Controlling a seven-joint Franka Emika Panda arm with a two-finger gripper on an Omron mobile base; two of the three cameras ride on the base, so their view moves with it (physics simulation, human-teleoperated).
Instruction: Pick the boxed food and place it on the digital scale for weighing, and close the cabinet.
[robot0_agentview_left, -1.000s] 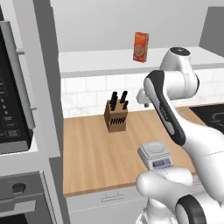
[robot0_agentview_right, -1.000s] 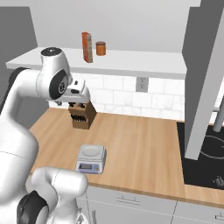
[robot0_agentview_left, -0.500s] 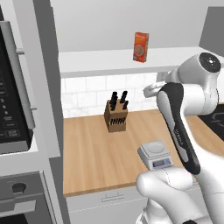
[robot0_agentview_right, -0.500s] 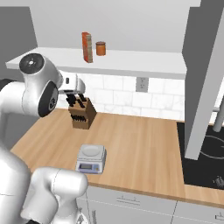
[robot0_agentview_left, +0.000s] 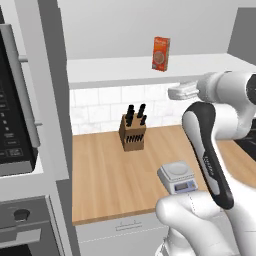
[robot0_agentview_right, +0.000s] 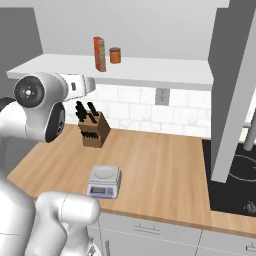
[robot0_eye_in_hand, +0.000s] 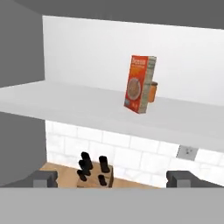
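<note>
On the pale shelf of the open cabinet (robot0_agentview_left: 145, 67), the boxed food (robot0_agentview_left: 161, 53) stands upright, orange-red, well above the counter. Right base view adds what the left base view lacks: a small orange-brown can (robot0_agentview_right: 115, 55) just beside the carton on the same shelf, a wall outlet (robot0_agentview_right: 161, 96) on the white tile, and more of the dark cooktop (robot0_agentview_right: 235, 185) at the far right. Hand view confirms the can sits partly hidden behind the carton's right edge, with the round tan picture on the carton front facing the camera. Left base view alone shows the dark microwave and oven column (robot0_agentview_left: 15, 125) at the far left. On the wooden counter (robot0_agentview_left: 110, 175), left to right: the wooden knife block (robot0_agentview_left: 133, 131) near the tiled wall, then the digital scale (robot0_agentview_left: 177, 177) nearer the front edge, platform bare, well apart from the block. A grey cabinet door (robot0_agentview_right: 235, 85) hangs open at the right, in front of part of the cooktop. The gripper (robot0_eye_in_hand: 112, 178) is raised below shelf height, spread wide with two dark finger tips (robot0_eye_in_hand: 43, 178) far apart, grasping nothing and touching nothing; the carton lies ahead, well apart.
</note>
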